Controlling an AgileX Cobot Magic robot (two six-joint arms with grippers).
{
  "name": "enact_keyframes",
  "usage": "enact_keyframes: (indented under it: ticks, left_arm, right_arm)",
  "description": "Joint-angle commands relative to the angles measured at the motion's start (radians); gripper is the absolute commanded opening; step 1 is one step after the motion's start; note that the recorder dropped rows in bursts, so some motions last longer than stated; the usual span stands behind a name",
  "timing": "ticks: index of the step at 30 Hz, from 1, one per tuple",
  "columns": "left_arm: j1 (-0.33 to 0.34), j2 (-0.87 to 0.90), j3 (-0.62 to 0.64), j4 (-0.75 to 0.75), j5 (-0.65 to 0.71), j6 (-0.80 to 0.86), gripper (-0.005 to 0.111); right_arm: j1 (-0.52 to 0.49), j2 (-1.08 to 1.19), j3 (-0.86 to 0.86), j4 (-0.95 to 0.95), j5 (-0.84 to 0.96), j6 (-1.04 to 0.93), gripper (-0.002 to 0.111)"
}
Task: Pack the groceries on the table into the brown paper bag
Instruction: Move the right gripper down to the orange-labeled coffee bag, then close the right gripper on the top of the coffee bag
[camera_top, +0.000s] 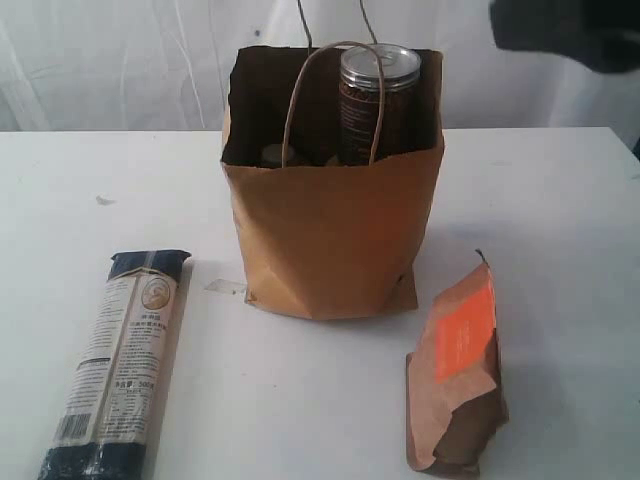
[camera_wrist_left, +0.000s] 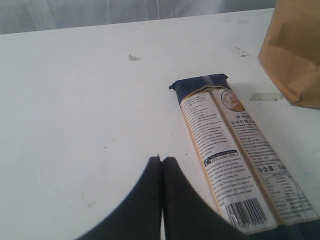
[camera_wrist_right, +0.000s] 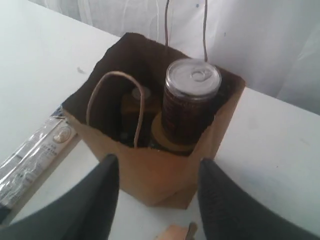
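The left gripper's (camera_wrist_left: 161, 159) two matt black fingers (camera_wrist_left: 145, 205) are pressed together tip to tip and hold nothing. They hang over the flat white table (camera_wrist_left: 75, 125), just beside the long dark-blue pasta packet (camera_wrist_left: 235, 165). The right gripper's (camera_wrist_right: 159, 161) black fingers (camera_wrist_right: 100, 200) are partly open and empty, over the near rim of the tall kraft-brown paper bag (camera_wrist_right: 150, 175).

The bag stands upright in the middle of the table, its matt paper creased and the rim of its open mouth uneven. A thin twisted-cord loop handle (camera_top: 292, 100) leans across the opening. Inside, on the right, a silver-topped tin (camera_top: 380, 90) stands upright. It is a cylinder with a dark brown patterned wall and a shiny ring-pull top, and that top rises above the rim. A round gold lid (camera_wrist_right: 159, 131) shows at the tin's foot and a small white cap (camera_wrist_right: 138, 93) sits deeper in the shadow. What lies under them is hidden.

The pasta packet is glossy film with dark-blue ends and a pale printed panel with a barcode. It lies flat to the left of the bag, near it but apart. A crumpled brown pouch with orange label (camera_top: 460, 370) lies in front of the bag to the right, also apart. A small scrap of tape (camera_top: 225, 287) lies on the table by the bag's lower left corner.
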Motion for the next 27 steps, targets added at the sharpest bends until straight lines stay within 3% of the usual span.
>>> enact_keyframes:
  ticks: [1,4,10,16,24,27]
  left_arm:
    - [-0.001,-0.005,0.003,-0.01,0.001,0.0,0.0]
    - [-0.001,-0.005,0.003,-0.01,0.001,0.0,0.0]
    - [-0.001,-0.005,0.003,-0.01,0.001,0.0,0.0]
    - [-0.001,-0.005,0.003,-0.01,0.001,0.0,0.0]
    - [-0.001,-0.005,0.003,-0.01,0.001,0.0,0.0]
    - [-0.001,-0.005,0.003,-0.01,0.001,0.0,0.0]
  right_arm:
    - [-0.003,-0.072,0.119,0.174,0.026,-0.255,0.046]
    - [-0.003,-0.016,0.134,0.391,0.041,-0.559,0.046]
    - [-0.003,0.147,0.132,0.403,-0.036,-0.671,0.046]
    - [-0.003,0.141,0.132,0.269,0.027,-0.273,0.046]
    - [-0.003,0.131,0.168,0.003,0.221,0.034,0.046]
    - [-0.003,0.124,0.232,0.012,0.219,0.121,0.046]
